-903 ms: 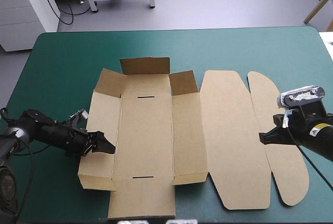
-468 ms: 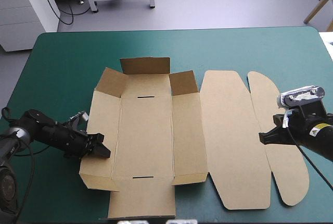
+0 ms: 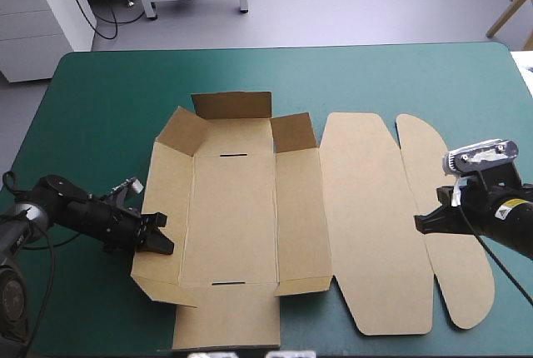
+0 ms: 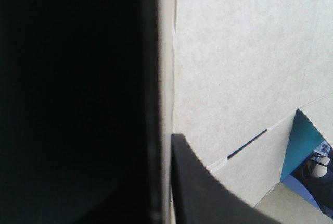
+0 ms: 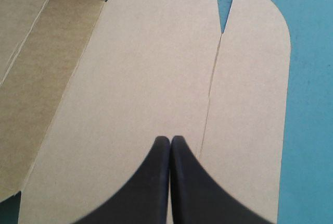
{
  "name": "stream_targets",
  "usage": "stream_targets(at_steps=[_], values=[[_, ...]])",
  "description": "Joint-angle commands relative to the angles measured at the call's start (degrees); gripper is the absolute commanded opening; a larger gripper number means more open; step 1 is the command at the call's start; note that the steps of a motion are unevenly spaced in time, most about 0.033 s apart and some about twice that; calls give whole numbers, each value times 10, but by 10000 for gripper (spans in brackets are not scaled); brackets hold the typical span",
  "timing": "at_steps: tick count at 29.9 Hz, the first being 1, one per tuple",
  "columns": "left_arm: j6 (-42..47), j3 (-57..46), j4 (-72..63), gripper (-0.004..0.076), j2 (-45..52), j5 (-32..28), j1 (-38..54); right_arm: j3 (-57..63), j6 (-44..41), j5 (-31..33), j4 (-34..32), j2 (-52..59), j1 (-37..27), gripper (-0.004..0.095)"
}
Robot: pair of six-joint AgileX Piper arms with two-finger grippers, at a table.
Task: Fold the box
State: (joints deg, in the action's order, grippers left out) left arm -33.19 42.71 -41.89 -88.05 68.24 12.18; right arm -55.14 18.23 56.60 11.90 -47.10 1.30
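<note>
1. The brown box lies mid-tabletop, walls partly raised, lid flat to the right.
2. The left hand is clamped on its left wall.
3. The right hand, fingers pressed together, hovers over the lid.

The box lies in the middle of the table. The left gripper is at its 9 o'clock edge, on the side wall. The right gripper is at 3 o'clock, over the lid.

Left gripper clamped on box wall
</note>
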Motion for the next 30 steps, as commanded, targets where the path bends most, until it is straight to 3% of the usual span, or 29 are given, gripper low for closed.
stream_targets(at_steps=[1, 10, 18, 27, 30], values=[[0, 9, 4, -8, 15, 24, -2, -14, 24, -8, 6, 4, -2, -20], [-46, 24, 17, -8, 15, 8, -2, -14, 31, -11, 5, 4, -2, -19], [-52, 145, 43, -8, 17, 64, -7, -14, 24, 1, 6, 4, -2, -20], [6, 334, 244, -8, 19, 56, -155, -34, 24, -18, 37, 5, -2, -20], [6, 390, 313, -8, 19, 22, -227, -49, 27, -20, 38, 5, -2, -19]])
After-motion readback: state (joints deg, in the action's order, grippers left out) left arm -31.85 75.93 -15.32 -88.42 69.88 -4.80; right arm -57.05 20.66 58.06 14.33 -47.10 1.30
